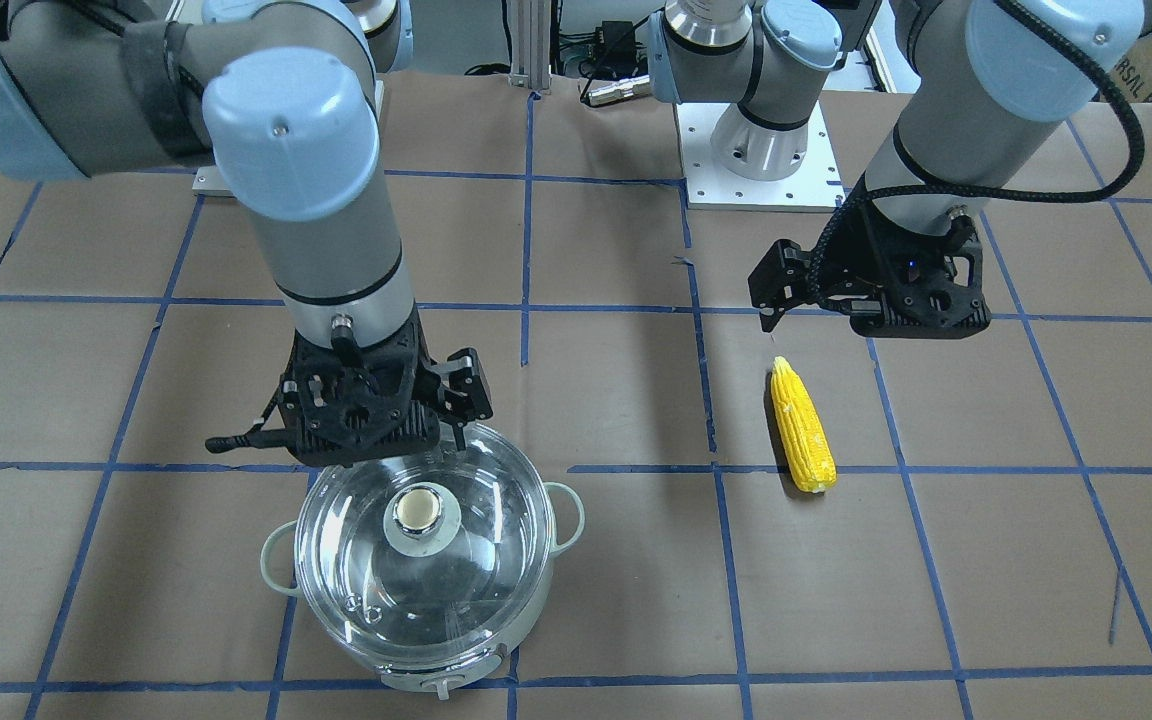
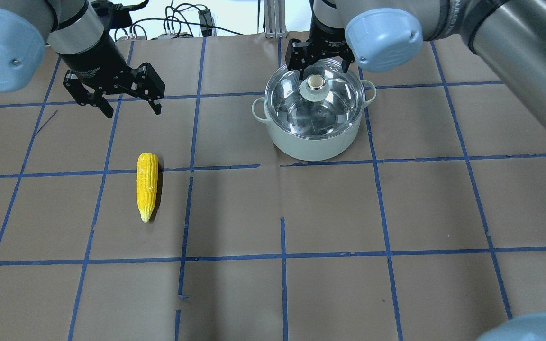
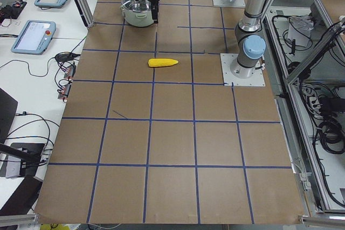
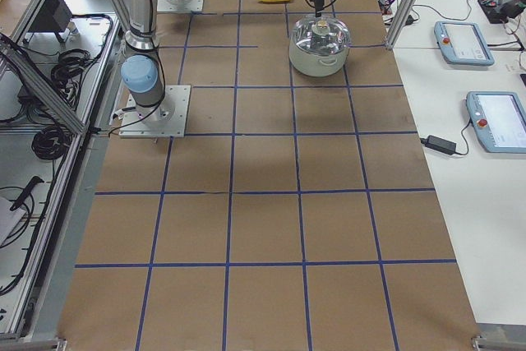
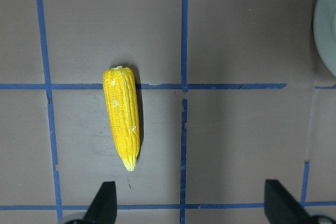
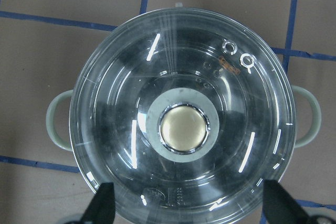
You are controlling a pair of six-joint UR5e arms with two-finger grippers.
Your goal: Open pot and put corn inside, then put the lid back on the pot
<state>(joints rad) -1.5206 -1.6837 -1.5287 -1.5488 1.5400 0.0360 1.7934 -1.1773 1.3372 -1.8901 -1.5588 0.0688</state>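
The pot (image 2: 315, 144) stands on the table with the glass lid (image 2: 337, 104) on it, its cream-topped knob (image 2: 316, 82) in the middle. My right gripper (image 2: 321, 72) hangs open above the lid and touches nothing. In the right wrist view the lid (image 6: 115, 119) fills the frame, and the knob (image 6: 183, 127) lies above the open fingertips (image 6: 105, 200). The corn (image 2: 147, 184) lies flat on the table. My left gripper (image 2: 132, 110) hangs open and empty above and beyond its blunt end. The corn also shows in the left wrist view (image 5: 123, 121) and the front view (image 1: 802, 425).
Brown paper with a blue tape grid (image 2: 282, 258) covers the table. The arms' white base plate (image 1: 761, 180) sits at the robot's side. Touch pendants (image 4: 464, 30) lie on the side bench. A frame post (image 4: 403, 6) stands near the pot.
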